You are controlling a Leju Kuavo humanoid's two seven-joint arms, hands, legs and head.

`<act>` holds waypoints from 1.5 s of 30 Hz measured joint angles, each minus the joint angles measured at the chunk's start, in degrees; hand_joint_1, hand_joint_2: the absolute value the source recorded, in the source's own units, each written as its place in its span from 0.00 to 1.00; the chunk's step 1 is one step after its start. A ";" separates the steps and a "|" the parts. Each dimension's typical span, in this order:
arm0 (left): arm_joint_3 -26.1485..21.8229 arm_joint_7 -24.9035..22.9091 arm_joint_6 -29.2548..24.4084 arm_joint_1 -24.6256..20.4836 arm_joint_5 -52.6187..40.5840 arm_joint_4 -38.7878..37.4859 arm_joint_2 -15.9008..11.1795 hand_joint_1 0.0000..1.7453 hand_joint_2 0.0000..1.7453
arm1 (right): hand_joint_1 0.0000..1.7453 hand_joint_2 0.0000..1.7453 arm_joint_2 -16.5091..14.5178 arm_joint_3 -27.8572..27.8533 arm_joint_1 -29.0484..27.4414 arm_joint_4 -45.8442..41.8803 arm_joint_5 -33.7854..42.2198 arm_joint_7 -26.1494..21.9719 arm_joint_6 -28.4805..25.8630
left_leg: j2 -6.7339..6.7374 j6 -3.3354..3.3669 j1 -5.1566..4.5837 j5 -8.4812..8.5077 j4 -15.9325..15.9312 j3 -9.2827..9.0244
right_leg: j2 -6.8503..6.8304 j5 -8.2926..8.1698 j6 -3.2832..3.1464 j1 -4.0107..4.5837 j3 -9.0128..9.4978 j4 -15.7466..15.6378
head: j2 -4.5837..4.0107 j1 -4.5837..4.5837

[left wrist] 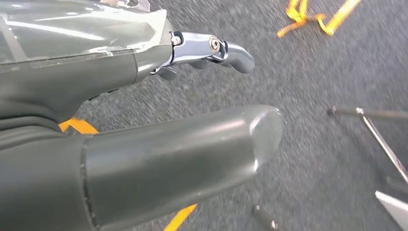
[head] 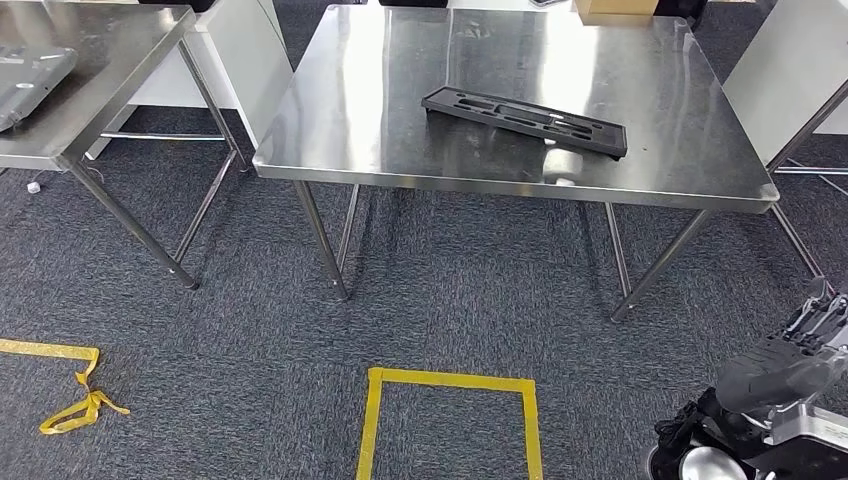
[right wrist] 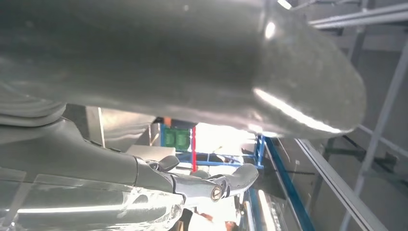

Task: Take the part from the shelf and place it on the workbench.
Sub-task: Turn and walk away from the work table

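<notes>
— Where's the part?
— The black tray [head: 525,121] lies flat on the steel worktop [head: 400,120], near its front edge.
— And the hands?
— The left hand [left wrist: 144,115] and the right hand [right wrist: 192,96] both hang empty, fingers [left wrist: 211,50] apart, above the carpet [head: 250,340].

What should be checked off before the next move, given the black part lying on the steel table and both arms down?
1. Black part lies flat on the workbench: ok.
2. Part well inside the table edges: ok, though it sits toward the near edge.
3. Left robot hand holds nothing, thumb and fingers apart: ok.
4. Right robot hand holds nothing: ok, its fingers are apart in the right wrist view.
5. Yellow tape square on the carpet ahead unobstructed: ok.
6. Robot's footing relative to the square: cannot tell.
</notes>
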State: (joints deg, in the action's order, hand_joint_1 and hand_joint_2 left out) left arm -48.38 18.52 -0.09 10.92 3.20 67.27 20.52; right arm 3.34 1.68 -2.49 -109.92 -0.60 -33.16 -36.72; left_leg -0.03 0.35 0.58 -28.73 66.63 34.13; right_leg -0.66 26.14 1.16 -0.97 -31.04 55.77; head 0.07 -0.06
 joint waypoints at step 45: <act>0.65 -1.87 4.46 -4.93 -7.47 1.80 -0.08 0.00 0.00 | 0.00 0.00 -9.33 -8.98 -4.67 -6.54 -9.84 3.78 -0.13 | 0.63 3.02 -0.69 4.81 -11.87 -0.83 | 0.46 4.63 2.48 0.17 -6.01 17.92 | 0.00 -0.72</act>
State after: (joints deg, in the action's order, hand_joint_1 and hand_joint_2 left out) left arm -47.73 16.64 4.38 5.98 -4.27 69.07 20.44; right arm -5.99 -7.30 -7.16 -116.46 -10.44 -29.38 -36.85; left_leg 0.60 3.36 -0.11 -23.92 54.75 33.30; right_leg -0.19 30.77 3.64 -0.80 -37.05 73.69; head 0.07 -0.78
